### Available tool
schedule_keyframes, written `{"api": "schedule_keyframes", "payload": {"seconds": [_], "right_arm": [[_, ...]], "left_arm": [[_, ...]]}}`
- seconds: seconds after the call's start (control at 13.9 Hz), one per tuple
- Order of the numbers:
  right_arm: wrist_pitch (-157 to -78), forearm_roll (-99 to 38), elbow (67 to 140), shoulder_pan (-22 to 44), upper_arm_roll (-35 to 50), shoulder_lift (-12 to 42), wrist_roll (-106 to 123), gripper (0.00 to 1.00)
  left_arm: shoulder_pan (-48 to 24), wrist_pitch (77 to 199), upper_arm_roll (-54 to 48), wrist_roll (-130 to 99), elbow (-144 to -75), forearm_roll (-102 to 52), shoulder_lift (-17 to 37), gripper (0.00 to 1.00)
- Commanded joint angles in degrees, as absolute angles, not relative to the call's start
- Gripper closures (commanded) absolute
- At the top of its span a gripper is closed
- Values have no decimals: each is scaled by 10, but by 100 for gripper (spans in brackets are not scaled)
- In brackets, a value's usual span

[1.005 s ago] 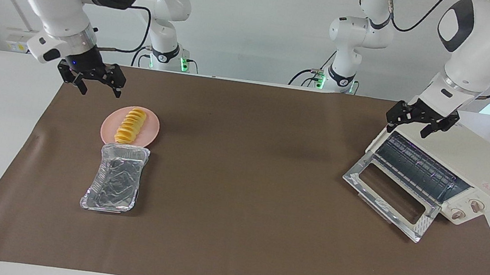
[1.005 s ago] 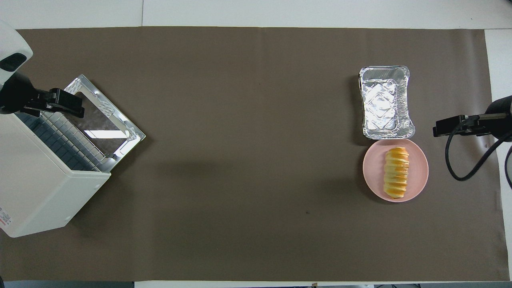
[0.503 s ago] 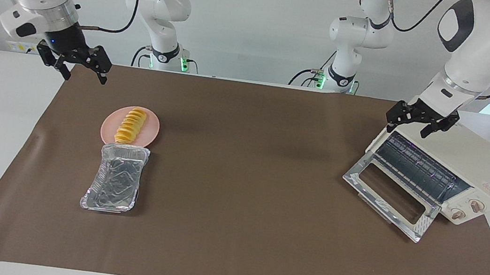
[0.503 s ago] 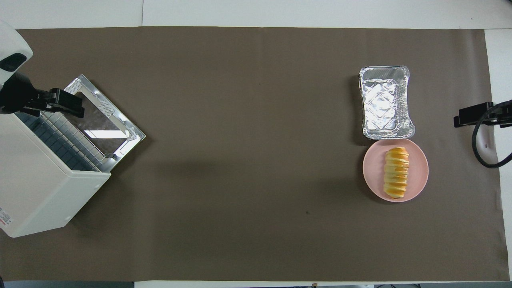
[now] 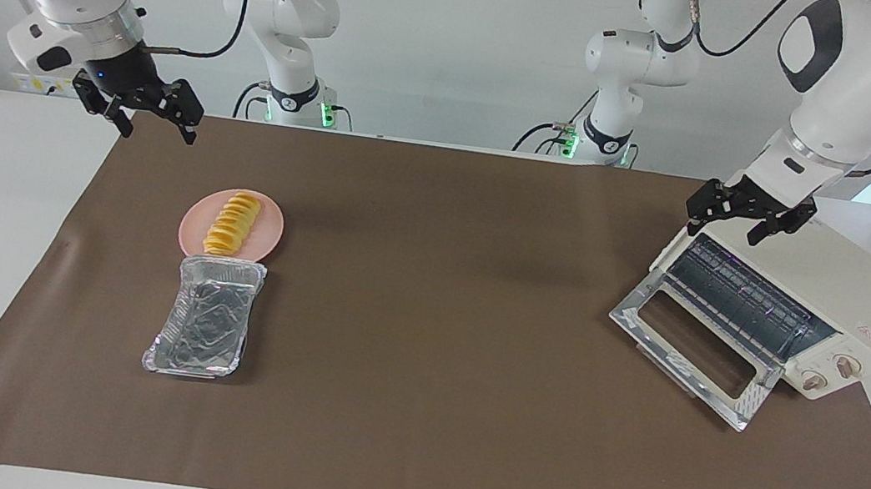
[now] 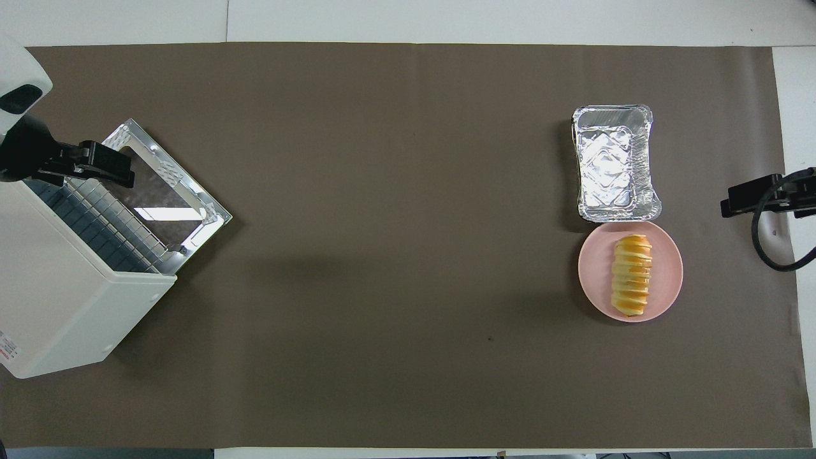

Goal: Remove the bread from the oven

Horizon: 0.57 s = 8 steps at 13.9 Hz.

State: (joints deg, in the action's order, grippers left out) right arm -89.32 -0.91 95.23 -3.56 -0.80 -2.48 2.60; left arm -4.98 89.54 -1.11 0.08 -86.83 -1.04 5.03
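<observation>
The bread (image 5: 232, 224), a ridged yellow-orange loaf, lies on the round pink plate (image 5: 272, 225) toward the right arm's end of the table; it also shows in the overhead view (image 6: 631, 275). The cream-white oven (image 5: 852, 278) stands at the left arm's end with its glass door (image 5: 694, 354) dropped open and its wire rack bare. My right gripper (image 5: 153, 121) is open and empty, raised over the mat's edge beside the plate, apart from the bread. My left gripper (image 5: 726, 224) is open and empty over the oven's top front corner.
A crinkled silver foil tray (image 5: 207, 317) lies empty, touching the plate's rim and farther from the robots. A brown mat (image 5: 428, 361) covers the table. The oven's open door (image 6: 169, 185) juts out over the mat. A cable loops under the right wrist (image 6: 774, 255).
My right gripper has risen and drawn away from the plate toward the right arm's end of the table. The left arm, bread, plate, tray and oven have not moved.
</observation>
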Motion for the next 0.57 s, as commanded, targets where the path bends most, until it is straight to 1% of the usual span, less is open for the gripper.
{"api": "schedule_keyframes", "payload": {"seconds": [0.0,0.5], "right_arm": [[-885,23,940,-40,-3,-18,18,0],[-875,24,940,-38,-3,-18,30,0]], "left_arm": [[-48,894,-9,6,-878,-20,40,0],[-48,894,-9,6,-878,-20,40,0]]}}
